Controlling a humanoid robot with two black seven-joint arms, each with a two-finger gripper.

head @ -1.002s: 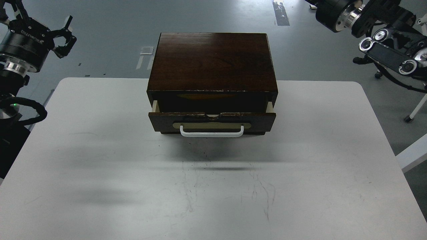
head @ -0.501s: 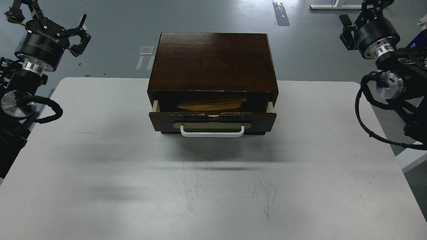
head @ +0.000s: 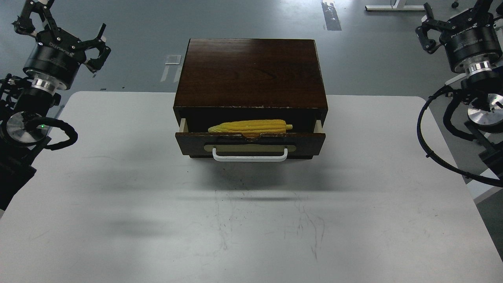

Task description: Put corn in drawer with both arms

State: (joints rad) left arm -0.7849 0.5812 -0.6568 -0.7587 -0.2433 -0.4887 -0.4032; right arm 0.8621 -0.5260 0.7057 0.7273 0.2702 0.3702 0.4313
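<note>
Jaws: your left gripper (head: 63, 29) stands open, its two black fingers spread wide with nothing between them, raised above the far-left corner of the table (head: 118, 204); your right gripper (head: 452, 15) is cut by the top edge of the view, one finger showing at its left, and it stands open. Neither gripper touches anything. Item, the corn (head: 250, 126): bright yellow cob, lying lengthwise across the drawer, tapered tip to the left, stub end to the right, resting just behind the drawer front. Item, the drawer (head: 250, 143): dark brown front, pulled partway out of the box, pale wood sides showing at both ends, a small notch in the top edge of the front at its middle. Item, white bar handle (head: 250, 156): mounted on a brass-coloured plate, centred on the drawer front. Item, dark wooden box (head: 251, 72): sits at the far middle of the table, top bare and glossy. Item, table: white, scuffed with fine dark scratches toward the near side. Both arms stand well apart from the box, one at each side of the view.
</note>
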